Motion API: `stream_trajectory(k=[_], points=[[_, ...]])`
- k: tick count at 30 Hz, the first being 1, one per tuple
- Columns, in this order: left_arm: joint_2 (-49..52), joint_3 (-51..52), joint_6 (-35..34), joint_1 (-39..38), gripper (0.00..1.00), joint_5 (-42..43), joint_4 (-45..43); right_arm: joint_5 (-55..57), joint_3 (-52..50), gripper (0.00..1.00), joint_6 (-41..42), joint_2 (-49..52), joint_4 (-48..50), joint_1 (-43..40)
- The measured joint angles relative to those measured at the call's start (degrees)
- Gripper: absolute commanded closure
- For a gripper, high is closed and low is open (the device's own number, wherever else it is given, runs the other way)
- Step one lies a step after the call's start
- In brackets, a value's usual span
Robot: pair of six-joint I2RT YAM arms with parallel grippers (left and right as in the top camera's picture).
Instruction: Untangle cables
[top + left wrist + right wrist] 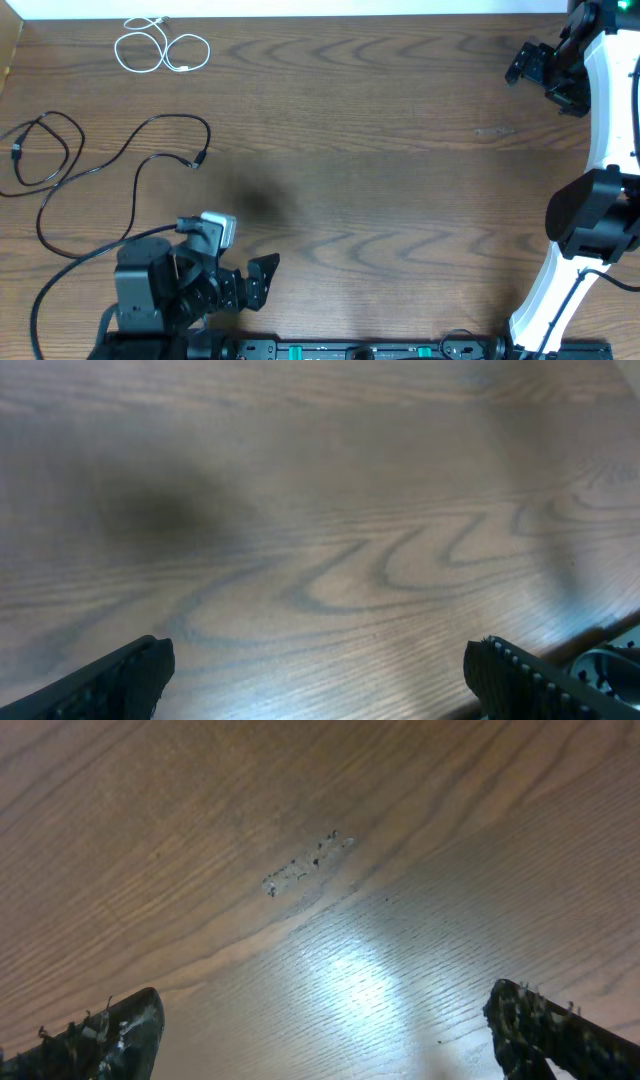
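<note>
My left hand (258, 282), right hand (527, 63): both released, empty. 2 black cables (160, 121) light, floppy, likely slippery; I'd pinch near plug (199, 159).

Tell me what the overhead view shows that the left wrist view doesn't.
Only overhead: the white cable coiled at the table's far left corner, the black cables sprawled closer to the left arm and apart from the white one, and the right gripper off at the far right. Only left wrist: the wood grain close up, just ahead of its fingers. Both: the wooden table, a dark shadow patch, and the left gripper open with no cable between its fingers.
</note>
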State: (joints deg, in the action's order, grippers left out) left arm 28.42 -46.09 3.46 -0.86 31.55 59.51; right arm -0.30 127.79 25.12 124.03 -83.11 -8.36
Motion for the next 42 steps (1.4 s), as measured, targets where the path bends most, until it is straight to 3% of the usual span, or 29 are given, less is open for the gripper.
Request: stream_trajectory(k=[16,30,42], points=[[-17.16,6.86,0.24,-0.39,0.02,-1.97,-5.46,0.02,0.00,0.01,0.00,0.00,0.02,0.00],[-27.43,23.43,0.37,-0.39,0.02,-2.36,-26.58,0.00,0.00,0.01,0.02,0.00,0.02,0.02],[-27.80,32.09,0.46,-0.39,0.02,-7.96,-42.71,0.00,0.00,0.01,0.02,0.00,0.02,0.02]])
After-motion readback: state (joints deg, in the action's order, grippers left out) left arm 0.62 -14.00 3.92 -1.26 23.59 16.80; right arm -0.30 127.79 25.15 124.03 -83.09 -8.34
